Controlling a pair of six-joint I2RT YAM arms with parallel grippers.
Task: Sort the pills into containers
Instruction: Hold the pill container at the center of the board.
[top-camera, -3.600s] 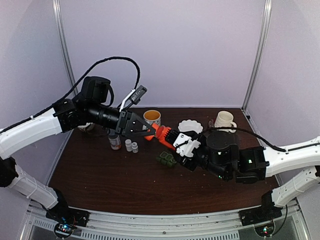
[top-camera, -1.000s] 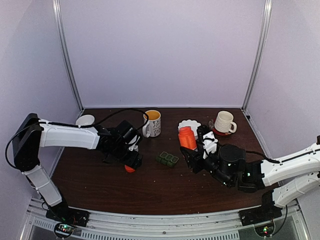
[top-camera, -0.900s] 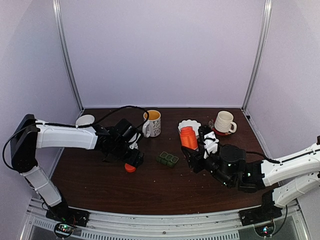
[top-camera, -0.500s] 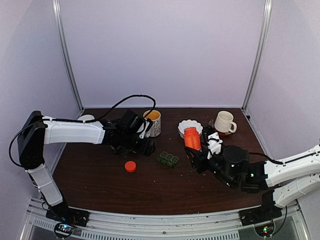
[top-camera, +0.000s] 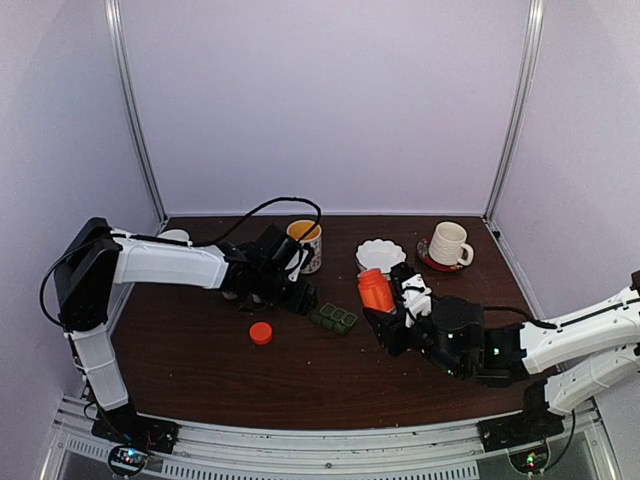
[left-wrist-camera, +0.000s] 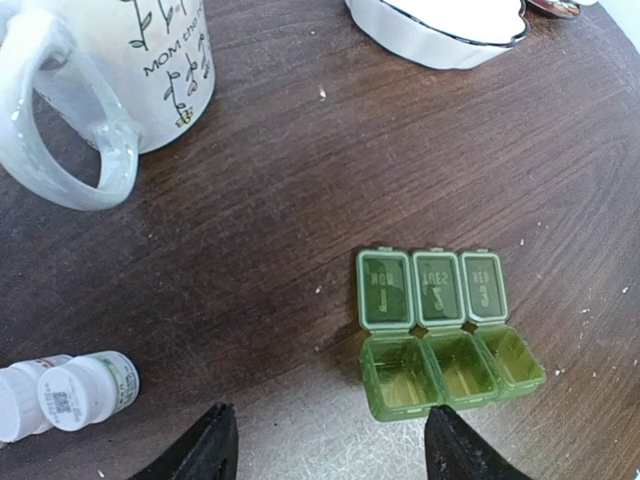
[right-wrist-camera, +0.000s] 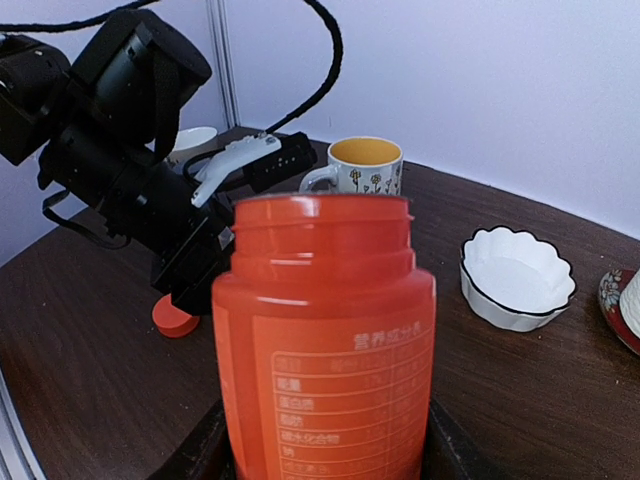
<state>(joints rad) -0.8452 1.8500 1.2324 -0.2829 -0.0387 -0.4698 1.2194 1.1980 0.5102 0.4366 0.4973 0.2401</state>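
The green pill box (left-wrist-camera: 440, 335) lies on the table with its three lids open, and its compartments look empty. In the top view the pill box (top-camera: 334, 318) is mid-table. My left gripper (left-wrist-camera: 330, 462) hovers open just to its near left, with nothing between its fingers (left-wrist-camera: 452, 455). Seen from above, the left gripper (top-camera: 302, 298) sits just left of the box. My right gripper (right-wrist-camera: 325, 445) is shut on an uncapped orange bottle (right-wrist-camera: 325, 330), held upright to the right of the box. The orange bottle (top-camera: 375, 290) and right gripper (top-camera: 388, 312) also show from above. No pills show.
An orange cap (top-camera: 261, 333) lies left of the box. A flowered mug (top-camera: 306, 245) stands behind my left gripper, and small white bottles (left-wrist-camera: 72, 395) lie to its left. A scalloped white dish (top-camera: 381, 254), a white mug (top-camera: 447, 243) and a small bowl (top-camera: 175, 237) are at the back.
My left gripper has left the orange cap on the table and moved right and back, close to the pill box. The right gripper has shifted slightly right with the bottle.
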